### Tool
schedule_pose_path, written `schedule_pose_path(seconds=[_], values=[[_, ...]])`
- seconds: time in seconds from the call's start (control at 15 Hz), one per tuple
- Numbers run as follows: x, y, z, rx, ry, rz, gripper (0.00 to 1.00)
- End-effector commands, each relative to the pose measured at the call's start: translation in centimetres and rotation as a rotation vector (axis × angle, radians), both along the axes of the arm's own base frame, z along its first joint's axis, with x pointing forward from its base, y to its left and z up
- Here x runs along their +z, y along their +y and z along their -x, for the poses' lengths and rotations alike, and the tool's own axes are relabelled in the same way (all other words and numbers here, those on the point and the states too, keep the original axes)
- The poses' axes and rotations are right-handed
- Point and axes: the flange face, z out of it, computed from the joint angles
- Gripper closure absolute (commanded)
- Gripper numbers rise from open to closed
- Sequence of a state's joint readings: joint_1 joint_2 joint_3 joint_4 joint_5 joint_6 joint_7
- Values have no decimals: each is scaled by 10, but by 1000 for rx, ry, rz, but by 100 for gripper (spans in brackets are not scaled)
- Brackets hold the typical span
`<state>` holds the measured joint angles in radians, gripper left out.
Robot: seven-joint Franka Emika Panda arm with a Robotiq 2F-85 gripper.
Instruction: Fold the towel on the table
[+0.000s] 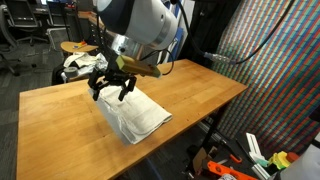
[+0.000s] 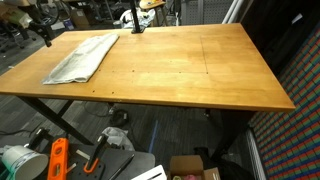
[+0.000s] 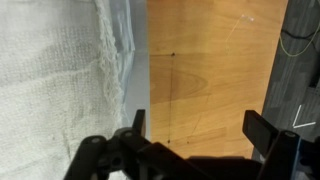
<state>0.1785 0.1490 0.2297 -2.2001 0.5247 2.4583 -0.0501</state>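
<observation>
A white towel (image 1: 135, 115) lies flat on the wooden table (image 1: 190, 90), near one end, with folds showing along its edge. It also shows in an exterior view (image 2: 82, 57) and at the left of the wrist view (image 3: 60, 70). My gripper (image 1: 112, 85) hovers well above the table, beside the towel, pointing down. In the wrist view the gripper (image 3: 200, 130) is open and empty, with its fingers spread over bare wood (image 3: 200, 60) beside the towel's edge.
The table's edge and dark floor show at the right of the wrist view (image 3: 300, 60). A round side table with clutter (image 1: 75, 55) stands behind. An orange tool (image 2: 57, 160) and a cardboard box (image 2: 190, 168) lie beside the table.
</observation>
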Motion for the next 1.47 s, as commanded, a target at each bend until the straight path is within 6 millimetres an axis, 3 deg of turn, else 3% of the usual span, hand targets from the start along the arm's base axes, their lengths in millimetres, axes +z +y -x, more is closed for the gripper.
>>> schedule_pose_path(seconds=[0.0,0.33,0.67,1.0,1.4], values=[[-10,18,-40,-99,-35,41,0],[-30,14,-94,-227,-28,131,0],[-43,-19,-138,-333,-32,228,0],[-59,-52,-160,-388,21,279,0],[-85,-79,-172,-404,120,285,0]])
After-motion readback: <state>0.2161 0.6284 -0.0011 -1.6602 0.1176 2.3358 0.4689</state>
